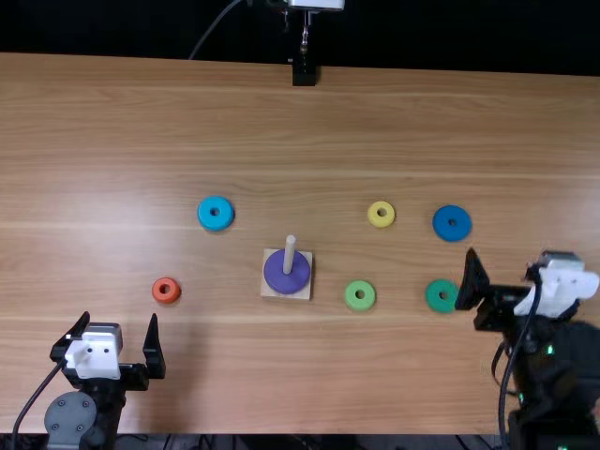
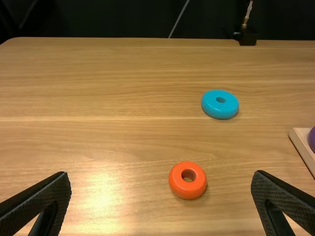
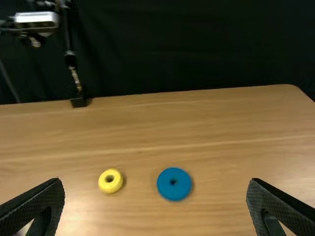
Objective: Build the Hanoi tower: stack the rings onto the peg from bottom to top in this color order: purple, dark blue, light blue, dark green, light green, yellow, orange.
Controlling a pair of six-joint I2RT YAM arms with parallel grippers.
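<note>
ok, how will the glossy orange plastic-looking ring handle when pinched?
The glossy orange plastic-looking ring seems stiff: its round outline is undented. Shiny, rounded sides may slip a bit. Lying flat, it probably won't roll when nudged.

Black arms wear white wrist covers, dark cables and a grey, screw-dotted disc.

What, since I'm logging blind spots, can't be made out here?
- Foot of the peg: top view, hidden by the purple ring.
- Middle of the base: top view, under that ring.
- Most of the purple ring: left wrist view, cut off by the edge.
</note>
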